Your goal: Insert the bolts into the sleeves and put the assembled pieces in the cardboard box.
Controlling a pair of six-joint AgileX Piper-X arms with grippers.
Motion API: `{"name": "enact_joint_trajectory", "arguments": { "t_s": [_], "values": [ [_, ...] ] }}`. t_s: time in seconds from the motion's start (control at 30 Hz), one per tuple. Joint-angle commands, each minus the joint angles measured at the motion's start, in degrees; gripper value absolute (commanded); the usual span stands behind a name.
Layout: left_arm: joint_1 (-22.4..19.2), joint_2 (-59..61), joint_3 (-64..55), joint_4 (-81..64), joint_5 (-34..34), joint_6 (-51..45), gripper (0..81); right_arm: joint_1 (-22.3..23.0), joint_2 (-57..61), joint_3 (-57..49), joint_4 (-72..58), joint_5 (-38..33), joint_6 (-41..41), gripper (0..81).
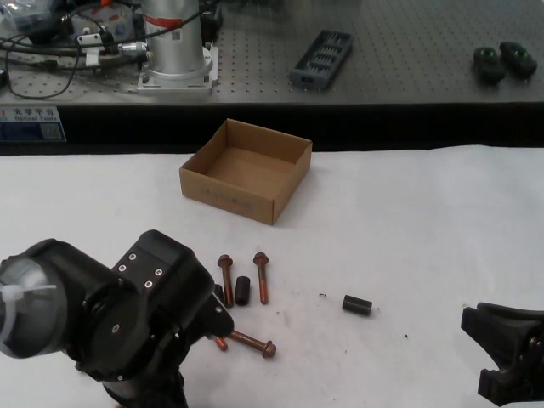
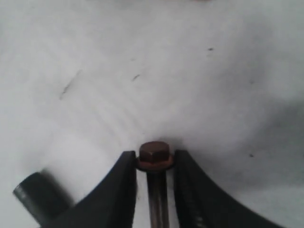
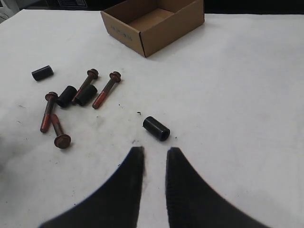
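Step in hand, as judged: first pairing, nothing assembled yet. Left gripper (image 2: 155, 156), under the arm at lower left of the high view, has narrow jaws either side of a bolt (image 2: 156, 190); clamped or not, cannot tell. Right gripper (image 1: 501, 348) at lower right, jaws slightly apart, empty. Nearest sleeve (image 1: 357, 304) lies right of centre; next move likely calls for grasping it and lining up axes. Count on bench (image 1: 408, 221): four loose bolts (image 3: 107, 89), four sleeves, one cardboard box (image 1: 246, 170) at upper centre, nothing seen inside.
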Motion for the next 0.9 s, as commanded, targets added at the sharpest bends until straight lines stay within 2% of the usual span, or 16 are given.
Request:
{"name": "enact_joint_trajectory", "arguments": {
  "t_s": [0.0,0.13,0.4,0.6,0.73,0.87],
  "values": [
    [0.2,-0.8,-0.1,0.4,7.3,5.6,0.6,0.0,0.1,-0.1,-0.5,0.1,0.0,15.1],
    [0.2,-0.8,-0.1,1.6,13.7,9.0,0.6,0.0,0.1,-0.1,-0.7,0.1,0.0,15.1],
    [0.2,-2.8,-0.1,0.5,14.5,9.5,0.6,0.0,0.1,-0.1,-0.9,0.1,0.0,15.1],
    [1.8,-13.7,-0.1,-4.5,18.6,2.7,0.6,0.0,0.1,-0.1,-0.9,0.1,0.0,15.1],
    [2.2,-21.9,0.0,-7.3,18.7,-1.7,0.6,0.0,0.1,-0.1,-0.5,-0.1,0.0,15.1],
    [2.2,-29.4,0.9,-10.4,19.9,-6.5,0.6,0.0,0.1,-0.1,-0.5,-3.1,0.0,15.1]
  ]
}}
